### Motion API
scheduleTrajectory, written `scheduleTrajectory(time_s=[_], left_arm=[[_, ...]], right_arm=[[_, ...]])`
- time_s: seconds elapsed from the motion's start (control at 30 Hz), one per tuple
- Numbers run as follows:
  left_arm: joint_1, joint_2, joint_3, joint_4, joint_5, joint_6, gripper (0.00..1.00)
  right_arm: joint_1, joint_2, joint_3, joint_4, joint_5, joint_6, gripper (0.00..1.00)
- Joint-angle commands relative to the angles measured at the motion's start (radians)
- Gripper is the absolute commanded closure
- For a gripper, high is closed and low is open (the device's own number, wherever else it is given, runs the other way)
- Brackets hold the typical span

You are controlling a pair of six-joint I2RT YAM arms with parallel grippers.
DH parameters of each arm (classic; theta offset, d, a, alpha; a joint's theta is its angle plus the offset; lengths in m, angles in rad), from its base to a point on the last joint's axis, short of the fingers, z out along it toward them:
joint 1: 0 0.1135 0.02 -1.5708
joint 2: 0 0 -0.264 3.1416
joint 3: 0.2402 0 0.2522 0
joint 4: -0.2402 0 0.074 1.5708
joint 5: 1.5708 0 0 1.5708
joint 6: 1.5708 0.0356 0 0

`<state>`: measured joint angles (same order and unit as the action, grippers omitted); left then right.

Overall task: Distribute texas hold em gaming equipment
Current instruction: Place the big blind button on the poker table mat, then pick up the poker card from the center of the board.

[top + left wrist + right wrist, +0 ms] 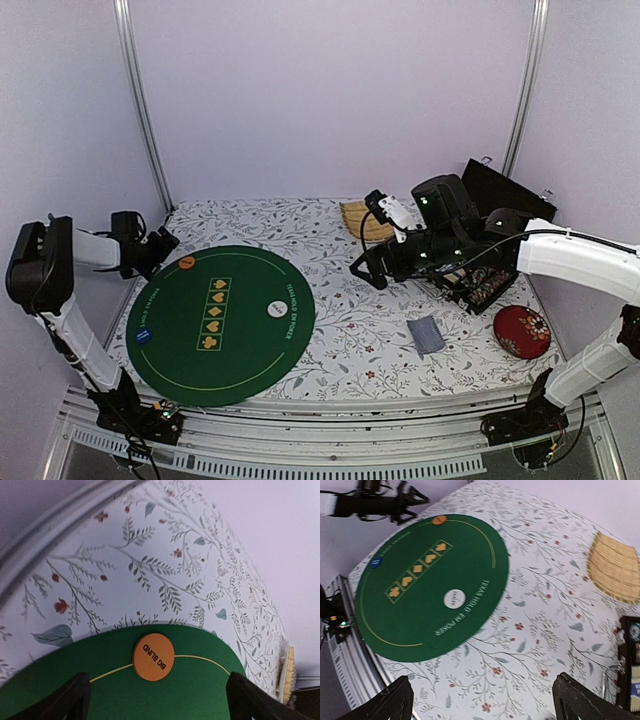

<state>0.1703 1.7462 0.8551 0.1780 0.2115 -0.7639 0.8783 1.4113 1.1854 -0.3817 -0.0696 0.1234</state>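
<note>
A round green poker mat lies on the left of the flowered cloth. On its far left rim lies an orange "BIG BLIND" token. My left gripper hovers just behind the token, open and touching nothing. A white token sits on the right of the mat and a blue token at its left rim. A grey-blue piece of fabric lies on the cloth to the right. My right gripper hangs open and empty above the cloth right of the mat.
A tan woven tray sits at the back middle. An open black case with chips stands under the right arm. A red patterned cushion lies at the front right. White walls and metal posts close in the table.
</note>
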Motion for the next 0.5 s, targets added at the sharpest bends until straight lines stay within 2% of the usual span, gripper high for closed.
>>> scheduleTrajectory(time_s=[0.0, 0.1, 0.23, 0.37, 0.47], left_arm=[[-0.023, -0.183, 0.009, -0.115, -0.167, 0.092, 0.02], [-0.084, -0.327, -0.018, -0.132, -0.212, 0.158, 0.02], [-0.211, -0.497, -0.069, -0.159, -0.244, 0.257, 0.02], [-0.32, -0.586, -0.122, -0.204, -0.229, 0.299, 0.02], [-0.365, -0.604, -0.141, -0.234, -0.215, 0.306, 0.02]], right_arm=[[-0.053, 0.028, 0.057, -0.281, 0.232, 0.069, 0.01], [-0.11, 0.055, 0.016, -0.393, 0.226, 0.143, 0.01], [-0.136, 0.076, -0.094, -0.461, 0.191, 0.251, 0.01], [-0.15, 0.107, -0.185, -0.459, 0.073, 0.284, 0.01], [-0.154, 0.162, -0.207, -0.459, 0.081, 0.291, 0.01]])
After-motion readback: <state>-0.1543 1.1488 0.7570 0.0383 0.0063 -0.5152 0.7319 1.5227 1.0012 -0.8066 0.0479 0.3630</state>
